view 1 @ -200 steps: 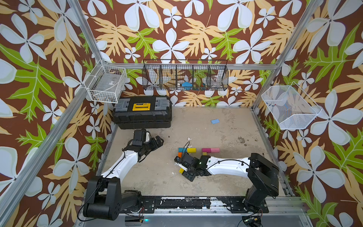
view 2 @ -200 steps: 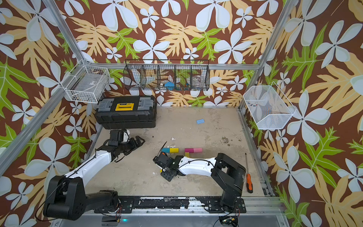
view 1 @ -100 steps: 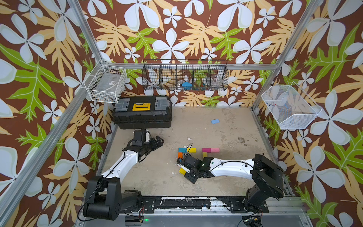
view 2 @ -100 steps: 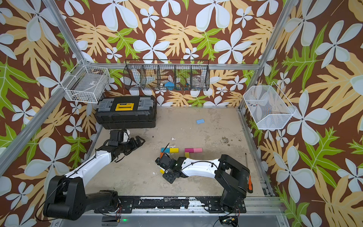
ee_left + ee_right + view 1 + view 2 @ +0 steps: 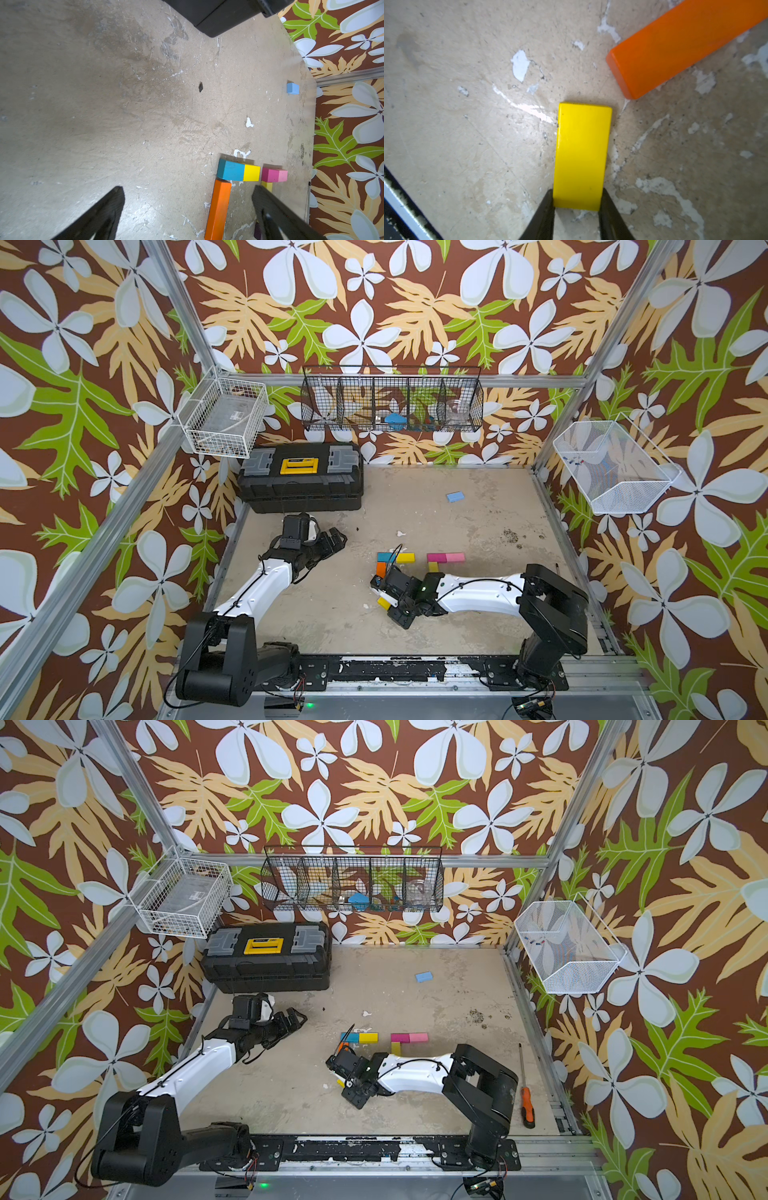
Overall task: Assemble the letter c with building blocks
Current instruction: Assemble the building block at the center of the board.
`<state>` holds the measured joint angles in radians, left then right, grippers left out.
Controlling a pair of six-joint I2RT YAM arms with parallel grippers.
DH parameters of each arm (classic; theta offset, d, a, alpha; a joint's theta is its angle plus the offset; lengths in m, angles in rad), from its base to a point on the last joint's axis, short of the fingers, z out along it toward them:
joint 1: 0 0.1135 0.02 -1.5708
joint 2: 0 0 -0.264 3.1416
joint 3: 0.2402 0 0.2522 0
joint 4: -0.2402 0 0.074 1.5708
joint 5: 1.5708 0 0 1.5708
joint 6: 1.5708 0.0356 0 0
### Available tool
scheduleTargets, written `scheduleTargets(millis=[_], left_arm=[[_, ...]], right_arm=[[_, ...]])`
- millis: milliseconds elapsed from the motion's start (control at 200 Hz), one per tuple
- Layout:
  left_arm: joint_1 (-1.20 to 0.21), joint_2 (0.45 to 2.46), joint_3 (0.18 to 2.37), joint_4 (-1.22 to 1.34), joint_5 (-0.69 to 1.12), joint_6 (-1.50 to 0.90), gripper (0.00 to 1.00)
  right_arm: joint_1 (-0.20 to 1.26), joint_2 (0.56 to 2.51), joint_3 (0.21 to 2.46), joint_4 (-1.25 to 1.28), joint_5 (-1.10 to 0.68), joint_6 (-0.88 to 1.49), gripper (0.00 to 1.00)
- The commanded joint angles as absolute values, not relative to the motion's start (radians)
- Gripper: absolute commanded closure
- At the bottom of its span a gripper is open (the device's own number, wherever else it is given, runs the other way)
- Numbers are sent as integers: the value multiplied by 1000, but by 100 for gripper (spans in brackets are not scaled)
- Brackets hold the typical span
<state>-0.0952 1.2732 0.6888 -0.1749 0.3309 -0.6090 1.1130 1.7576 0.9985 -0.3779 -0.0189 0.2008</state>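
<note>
The right gripper (image 5: 577, 195) is seen clamped on one end of a yellow block (image 5: 583, 153), close beside the tip of the long orange block (image 5: 675, 45); whether it is resting on the surface cannot be told. The left gripper (image 5: 187, 194) is held spread wide. The beige tabletop (image 5: 457, 522) is scuffed and chipped white. A black toolbox (image 5: 301, 485) is set at the back, and floral wallpaper (image 5: 374, 302) is seen all round.
</note>
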Motion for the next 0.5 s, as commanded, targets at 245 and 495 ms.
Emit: scheduleTargets(millis=[245, 495], left_arm=[[-93, 1271, 683, -162, 342, -612, 0], [-94, 1269, 678, -157, 349, -615, 0]], right_arm=[[1114, 1792, 1028, -411, 23, 126, 72], [1114, 1809, 1049, -434, 83, 108, 59]])
